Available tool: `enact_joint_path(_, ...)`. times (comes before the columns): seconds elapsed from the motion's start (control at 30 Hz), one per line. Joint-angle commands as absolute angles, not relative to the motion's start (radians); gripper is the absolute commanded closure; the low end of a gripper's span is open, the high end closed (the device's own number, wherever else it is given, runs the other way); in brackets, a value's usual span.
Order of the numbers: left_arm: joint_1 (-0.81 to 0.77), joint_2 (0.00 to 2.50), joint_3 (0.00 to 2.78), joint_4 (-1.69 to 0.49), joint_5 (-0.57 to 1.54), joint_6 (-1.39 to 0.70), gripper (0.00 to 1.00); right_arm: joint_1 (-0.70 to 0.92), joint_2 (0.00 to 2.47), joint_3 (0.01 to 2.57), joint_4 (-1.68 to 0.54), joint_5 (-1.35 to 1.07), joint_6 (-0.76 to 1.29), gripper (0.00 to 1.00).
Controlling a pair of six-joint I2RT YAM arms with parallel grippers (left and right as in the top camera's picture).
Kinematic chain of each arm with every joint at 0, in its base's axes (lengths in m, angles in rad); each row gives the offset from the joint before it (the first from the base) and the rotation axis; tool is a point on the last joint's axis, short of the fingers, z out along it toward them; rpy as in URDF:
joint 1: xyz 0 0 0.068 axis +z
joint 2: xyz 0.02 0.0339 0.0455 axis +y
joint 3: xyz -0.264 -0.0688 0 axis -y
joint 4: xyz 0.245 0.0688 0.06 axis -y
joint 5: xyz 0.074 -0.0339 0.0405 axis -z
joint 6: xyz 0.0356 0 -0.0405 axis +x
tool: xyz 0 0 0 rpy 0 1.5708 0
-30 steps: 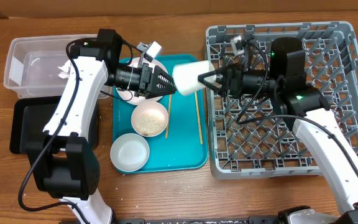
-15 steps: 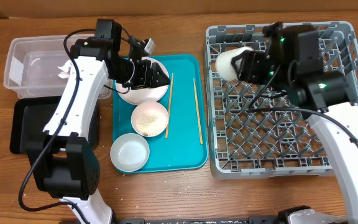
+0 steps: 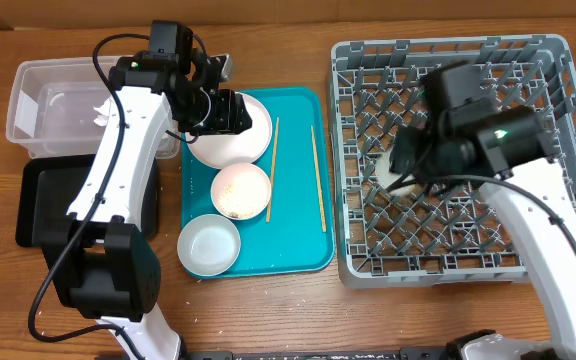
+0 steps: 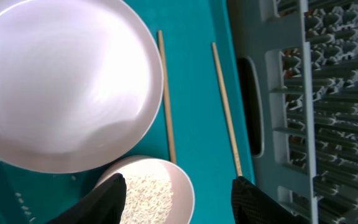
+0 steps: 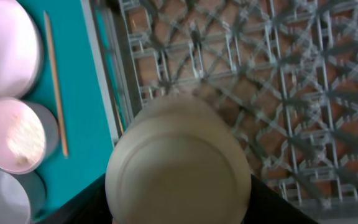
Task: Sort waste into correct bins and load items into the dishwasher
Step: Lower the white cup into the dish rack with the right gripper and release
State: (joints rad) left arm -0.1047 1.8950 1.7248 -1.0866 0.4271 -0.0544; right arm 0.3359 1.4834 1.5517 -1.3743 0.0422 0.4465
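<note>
The loading step is in hand. The cup (image 5: 178,162) is grasped by the right jaws, base toward the wrist, low over the left part of the dish rack (image 3: 528,60); whether it touches the lattice cannot be told. The left jaws are released and empty, hanging above the teal tray (image 4: 194,74) over the plate (image 4: 55,81) and the rice bowl (image 4: 151,190), with 2 chopsticks (image 4: 165,93) beside. Next, the cup likely needs seating among the pegs before release.

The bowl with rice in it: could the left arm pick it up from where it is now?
Probably yes. The left gripper hangs open and empty over the plate, next to the bowl, with nothing between them.
</note>
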Motion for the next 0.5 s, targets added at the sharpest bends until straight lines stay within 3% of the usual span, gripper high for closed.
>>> enact_joint_path(0.0, -0.105, 1.898, 1.75, -1.091, 0.381, -0.078, 0.44, 0.387, 1.457, 1.567, -1.428, 0.105, 0.546, 0.48)
enact_joint_path(0.2, -0.105, 1.896, 1.752, -1.095, 0.382, -0.087, 0.44, 0.507, 1.456, 1.553, -1.556, 0.117, 0.681, 0.48)
enact_joint_path(0.47, -0.105, 1.896, 1.752, -1.101, 0.381, -0.086, 0.44, 0.634, 1.456, 1.415, -1.555, 0.143, 0.841, 0.48)
